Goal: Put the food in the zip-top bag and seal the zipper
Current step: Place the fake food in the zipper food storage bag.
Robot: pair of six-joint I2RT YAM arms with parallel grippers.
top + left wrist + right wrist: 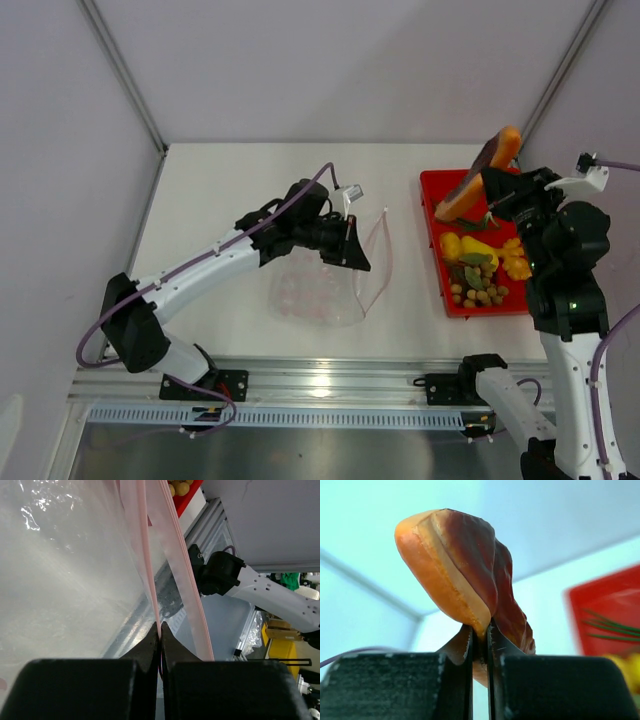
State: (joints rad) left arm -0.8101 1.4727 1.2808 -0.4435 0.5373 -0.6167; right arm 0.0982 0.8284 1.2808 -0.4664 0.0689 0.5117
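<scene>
Brown-topped bread roll point(480, 180) is up off the red tray point(432, 190) in the top view, pinched in the right tool point(492, 205). Left tool point(358, 250) grips the mouth edge of the zip-top bag point(325, 290), lifting it off the tabletop point(230, 190), well left of the tray. Yellow peppers point(470, 247) and grape bunch point(478, 292) lie on the tray.

Left wrist: jaws fully closed on 1 lip of the zipper point(150, 570); the other lip hangs apart, so the mouth looks open but narrow.

Right wrist: jaws nearly closed on the roll's thin lower edge, and most of the roll stands above them.

Best approach, I'd say:
- Carry the roll across.
- Line its long axis up with the slot.
- Enter narrow end first.
- Release only once inside.
- Left should hold its lip high.
</scene>
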